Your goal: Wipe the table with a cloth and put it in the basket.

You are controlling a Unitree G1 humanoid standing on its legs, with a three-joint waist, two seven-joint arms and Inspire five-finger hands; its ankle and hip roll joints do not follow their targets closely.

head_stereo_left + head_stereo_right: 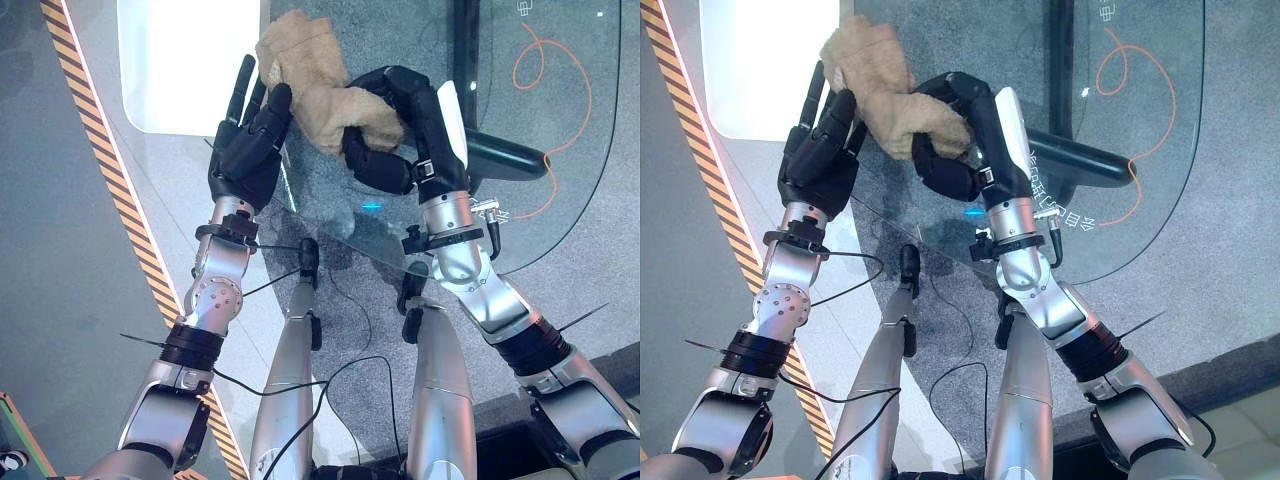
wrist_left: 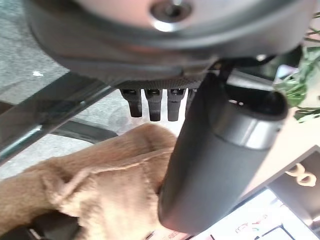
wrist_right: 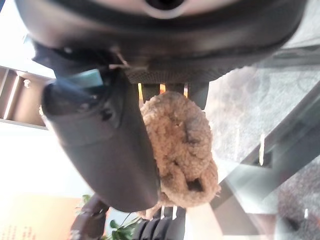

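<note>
The tan cloth (image 1: 318, 85) was gripped above the glass table (image 1: 560, 190) by the right hand (image 1: 395, 125) (fingers curled round it). It was touched by the nearly straight fingers of the left hand (image 1: 247, 145). Print on the glass could not be read.

A showroom or demonstration hall is suggested: a glass table (image 1: 560, 170) is set over grey speckled carpet (image 1: 350, 300), a yellow-and-black hazard stripe (image 1: 110, 180) is laid along the smooth floor, and potted greenery (image 2: 300, 85) is seen nearby.
</note>
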